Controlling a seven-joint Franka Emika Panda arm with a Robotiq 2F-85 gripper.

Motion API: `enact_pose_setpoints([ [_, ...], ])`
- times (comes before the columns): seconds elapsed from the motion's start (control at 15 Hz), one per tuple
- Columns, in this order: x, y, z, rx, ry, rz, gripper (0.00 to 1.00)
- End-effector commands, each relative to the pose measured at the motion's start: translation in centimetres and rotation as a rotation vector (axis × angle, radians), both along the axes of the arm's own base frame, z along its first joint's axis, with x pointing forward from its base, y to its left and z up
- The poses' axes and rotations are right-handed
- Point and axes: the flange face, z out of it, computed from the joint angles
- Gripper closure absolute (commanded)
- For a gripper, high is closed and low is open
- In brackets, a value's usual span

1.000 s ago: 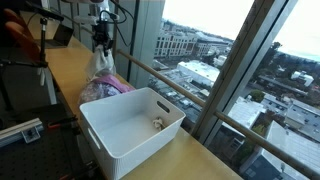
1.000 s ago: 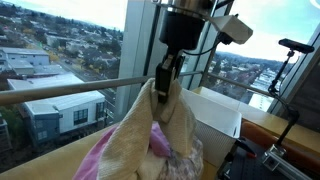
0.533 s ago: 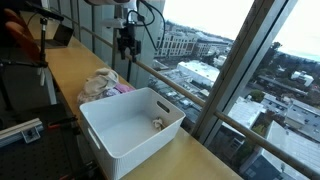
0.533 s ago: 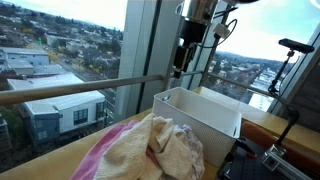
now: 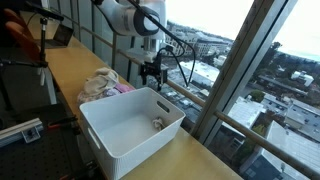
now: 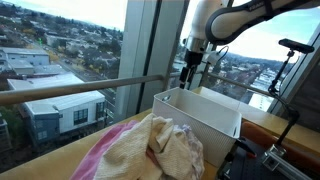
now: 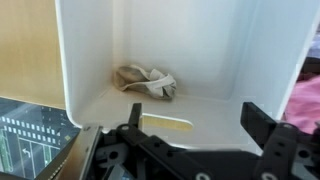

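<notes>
My gripper hangs open and empty over the far side of a white bin. In the wrist view its two black fingers stand wide apart above the bin floor. A small crumpled beige cloth lies in the bin's corner, below the gripper and apart from it. A pile of cream and pink cloths rests on the wooden counter next to the bin.
A metal rail and tall window frames run close behind the bin. Camera stands and gear crowd the counter's far end. A pale yellow streak shows through the handle slot in the bin's side wall.
The gripper let go of the cream cloth, which dropped onto the pile on the counter, and opened fully. The arm then swung from the pile over to the bin.
</notes>
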Motion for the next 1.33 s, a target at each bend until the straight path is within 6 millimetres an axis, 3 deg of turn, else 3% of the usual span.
enact_pose_setpoints([
  [0.0,2.5,-0.3,-4.2,-0.004,-0.016,0.032,0.0],
  [0.67,5.2,-1.9,-10.2,-0.109,-0.081,0.071,0.0],
  [1.27,8.4,-5.2,-15.2,-0.129,-0.054,0.023,0.0],
])
